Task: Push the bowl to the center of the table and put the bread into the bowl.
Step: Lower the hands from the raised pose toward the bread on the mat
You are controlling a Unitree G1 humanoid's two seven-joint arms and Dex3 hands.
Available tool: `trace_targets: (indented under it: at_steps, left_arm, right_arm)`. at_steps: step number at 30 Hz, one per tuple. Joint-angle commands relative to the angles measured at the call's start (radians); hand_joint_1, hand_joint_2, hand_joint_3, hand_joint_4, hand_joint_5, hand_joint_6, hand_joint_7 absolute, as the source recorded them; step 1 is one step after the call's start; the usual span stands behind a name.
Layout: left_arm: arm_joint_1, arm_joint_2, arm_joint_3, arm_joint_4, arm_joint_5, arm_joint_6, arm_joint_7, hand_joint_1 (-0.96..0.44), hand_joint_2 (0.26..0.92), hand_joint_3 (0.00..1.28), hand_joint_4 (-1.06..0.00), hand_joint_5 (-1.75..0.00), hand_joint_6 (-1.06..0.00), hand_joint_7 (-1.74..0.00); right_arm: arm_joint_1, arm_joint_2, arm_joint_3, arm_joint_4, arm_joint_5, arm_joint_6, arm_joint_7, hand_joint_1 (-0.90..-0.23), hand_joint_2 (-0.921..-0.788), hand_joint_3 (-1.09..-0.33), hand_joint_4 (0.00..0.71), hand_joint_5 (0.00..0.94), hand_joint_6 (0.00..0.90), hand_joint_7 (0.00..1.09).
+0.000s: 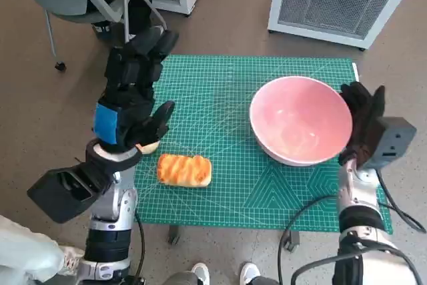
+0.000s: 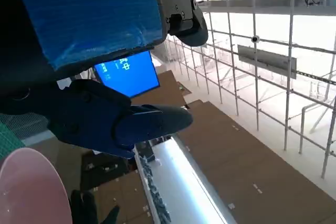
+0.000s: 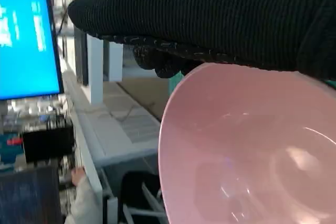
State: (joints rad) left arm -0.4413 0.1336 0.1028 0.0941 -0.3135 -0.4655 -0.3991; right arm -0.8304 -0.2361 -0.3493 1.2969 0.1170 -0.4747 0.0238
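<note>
Your left hand (image 1: 133, 101) sits closest to the head camera, raised over the left edge of the green cutting mat (image 1: 220, 185), its fingers (image 1: 159, 43) spread and holding nothing. Just below and to the right of it lies the bread (image 1: 184, 170), flat on the mat near the desk's front left, its long axis running left to right across the desk. The thumb side of that hand is well above the level of the loaf, not touching it.

Your right hand (image 1: 363, 125) stands against the right rim of the pink bowl (image 1: 300, 121), glove fingers (image 1: 360, 98) upright and apart along the outer wall, pressing or touching rather than gripping. The right wrist view confirms the glove lying along the rim with the bowl's interior bare.

The bowl rests right of centre on the mat. Judged from this, the push is the step in hand: centre lies to the bowl's left, directly away from your right palm, so that hand is placed correctly. The bread is nearer your left hand, which would need to descend and close across the loaf's short axis.
</note>
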Motion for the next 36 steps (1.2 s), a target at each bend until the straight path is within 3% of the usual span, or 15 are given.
trace_targets:
  at_steps: [1,14,26,33,36]
  left_arm:
    - [0.012,0.009,0.005,-0.025,0.015,0.009,0.013,-0.45,0.921,0.41,0.0,-0.58,0.0,-0.76]
    - [0.027,0.016,0.002,-0.048,0.024,0.019,0.033,-0.45,0.921,0.41,0.0,-0.58,0.0,-0.76]
    - [0.05,0.032,-0.009,-0.072,0.054,0.044,0.033,-0.43,0.919,0.41,0.0,-0.61,0.0,-0.77]
    - [0.095,0.128,-0.03,-0.151,0.119,0.176,0.001,-0.37,0.9,0.39,0.0,-0.6,0.0,-0.77]
    - [0.107,0.192,-0.037,-0.188,0.159,0.24,-0.024,-0.34,0.901,0.35,-0.04,-0.52,0.0,-0.78]
  right_arm:
    - [-0.014,0.026,-0.006,0.017,0.01,0.03,0.014,-0.488,-0.921,-0.825,0.25,0.003,0.092,0.44]
    - [-0.068,0.081,-0.002,0.022,0.004,0.056,0.019,-0.472,-0.921,-0.828,0.261,0.006,0.086,0.48]
    - [-0.11,0.106,-0.006,0.03,0.005,0.091,0.023,-0.467,-0.921,-0.828,0.251,0.001,0.067,0.48]
    - [-0.135,0.094,-0.005,0.025,0.003,0.097,0.027,-0.471,-0.921,-0.827,0.247,0.0,0.065,0.49]
    - [-0.146,0.088,-0.005,0.017,0.004,0.084,0.03,-0.466,-0.921,-0.828,0.248,0.001,0.064,0.49]
